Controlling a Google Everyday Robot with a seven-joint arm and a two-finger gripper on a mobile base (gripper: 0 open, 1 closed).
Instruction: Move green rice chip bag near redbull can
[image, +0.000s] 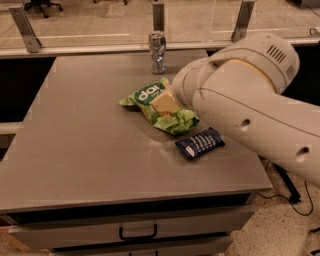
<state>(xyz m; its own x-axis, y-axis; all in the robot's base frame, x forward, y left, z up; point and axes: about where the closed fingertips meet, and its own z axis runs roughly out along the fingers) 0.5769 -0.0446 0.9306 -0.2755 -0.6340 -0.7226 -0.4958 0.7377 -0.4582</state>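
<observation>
The green rice chip bag (159, 104) lies crinkled on the grey table (85, 145), a little right of its middle. The redbull can (157, 52) stands upright at the table's far edge, a short way behind the bag and apart from it. My large white arm (240, 95) reaches in from the right. Its end meets the bag's right side. My gripper is there, hidden behind the arm.
A small dark blue packet (200, 143) lies just in front and to the right of the bag, near the table's right edge. A glass rail with metal posts (158, 16) runs behind the table. Drawers (137, 231) sit below the front edge.
</observation>
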